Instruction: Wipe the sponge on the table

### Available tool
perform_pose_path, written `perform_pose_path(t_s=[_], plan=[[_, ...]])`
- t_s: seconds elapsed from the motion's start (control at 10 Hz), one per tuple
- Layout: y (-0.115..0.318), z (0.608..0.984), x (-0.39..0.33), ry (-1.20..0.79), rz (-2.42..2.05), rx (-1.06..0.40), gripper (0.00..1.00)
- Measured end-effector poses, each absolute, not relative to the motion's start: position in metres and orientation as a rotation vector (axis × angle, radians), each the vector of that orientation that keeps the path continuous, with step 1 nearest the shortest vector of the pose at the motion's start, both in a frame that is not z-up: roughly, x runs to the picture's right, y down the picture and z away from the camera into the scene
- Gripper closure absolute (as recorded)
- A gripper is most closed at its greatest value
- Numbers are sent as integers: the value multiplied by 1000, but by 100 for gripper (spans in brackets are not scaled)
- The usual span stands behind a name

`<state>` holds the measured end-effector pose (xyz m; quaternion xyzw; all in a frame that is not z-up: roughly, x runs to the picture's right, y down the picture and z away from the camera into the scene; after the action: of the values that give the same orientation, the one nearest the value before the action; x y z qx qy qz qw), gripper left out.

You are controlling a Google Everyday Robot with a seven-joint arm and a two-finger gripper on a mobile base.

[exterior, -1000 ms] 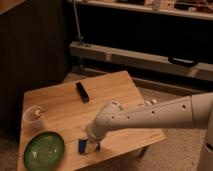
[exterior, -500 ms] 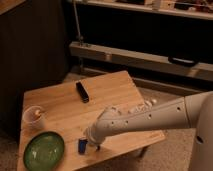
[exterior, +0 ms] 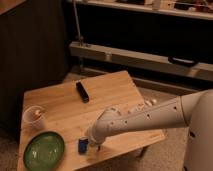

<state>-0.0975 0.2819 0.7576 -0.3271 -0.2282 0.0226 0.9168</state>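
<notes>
The table [exterior: 107,90] is a small square one with a light wooden plank top. The sponge [exterior: 83,145], a small dark-blue block, stands near the table's front edge, just right of the green plate [exterior: 44,150]. My gripper [exterior: 93,147] reaches down from the white arm [exterior: 145,119], which comes in from the right. It is right against the sponge's right side, low over the tabletop. The arm's wrist hides the spot where gripper and sponge meet.
A slim black bar [exterior: 82,91] lies toward the table's back. A clear cup [exterior: 34,118] stands at the left edge, behind the green plate. Dark shelving with a metal rail [exterior: 140,56] runs behind the table. The table's front edge is close to the sponge.
The arm has shifted only slightly over the front right of the table. The sponge stays at the same spot beside the plate.
</notes>
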Motion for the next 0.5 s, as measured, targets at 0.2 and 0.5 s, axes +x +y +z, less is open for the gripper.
perform_pose_path(t_s=[0.2,0.5], plan=[[283,762,-98,-469,48,-682,35],[284,767,-99,-469,50,-695,36]])
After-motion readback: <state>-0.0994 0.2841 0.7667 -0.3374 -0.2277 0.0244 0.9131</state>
